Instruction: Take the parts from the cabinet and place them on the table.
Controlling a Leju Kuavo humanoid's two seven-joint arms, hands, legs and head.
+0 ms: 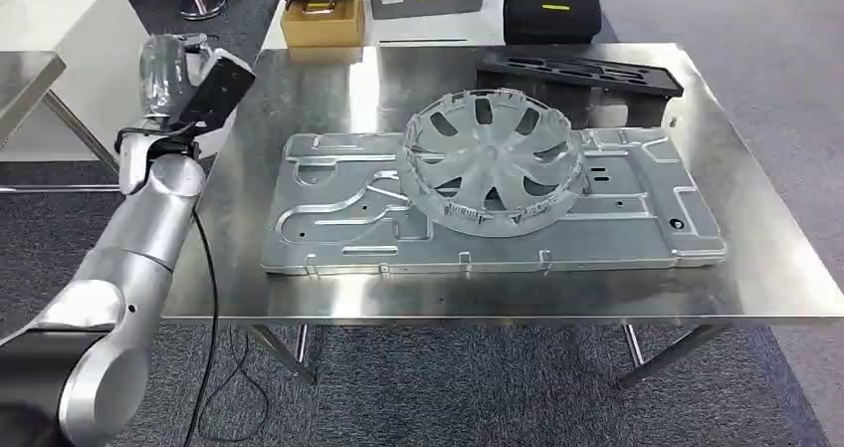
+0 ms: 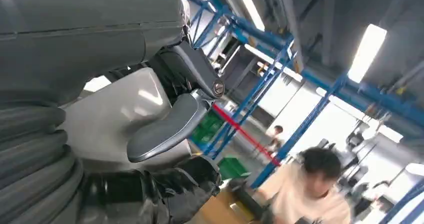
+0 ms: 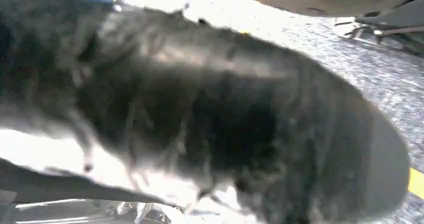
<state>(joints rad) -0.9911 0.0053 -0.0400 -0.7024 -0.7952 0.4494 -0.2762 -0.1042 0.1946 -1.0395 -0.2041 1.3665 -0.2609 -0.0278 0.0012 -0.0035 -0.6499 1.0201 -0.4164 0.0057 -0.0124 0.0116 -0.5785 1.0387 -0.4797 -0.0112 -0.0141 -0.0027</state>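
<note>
The left robot hand (image 1: 184, 74) is raised beside the left edge of the tabletop (image 1: 299, 99), at the end of the silver left arm (image 1: 139, 238) that comes up from the lower left corner of the head view. Something clear and shiny, like plastic film, sits at this robot hand, but whether the fingers grip it cannot be told. In the left wrist view the left robot hand (image 2: 165, 129) shows its thick grey thumb stretched out and its dark fingers curled in below it; nothing held can be made out there. The right wrist view is a dark blur, so how open the right robot hand is cannot be told.

Out on the steel tabletop, a large flat metal panel (image 1: 328, 218) with pressed ribs lies lengthwise across the middle. A round grey wheel cover (image 1: 490, 158) with spokes rests on top of the panel, about at its centre. Behind them, near the far edge, lies a black moulded tray (image 1: 577, 72).

Beyond the tabletop stand a cardboard box (image 1: 320, 21) and a black case (image 1: 552, 11). The left wrist view also catches blue racking (image 2: 260, 84) and a blurred person (image 2: 305, 189) in a light top.
</note>
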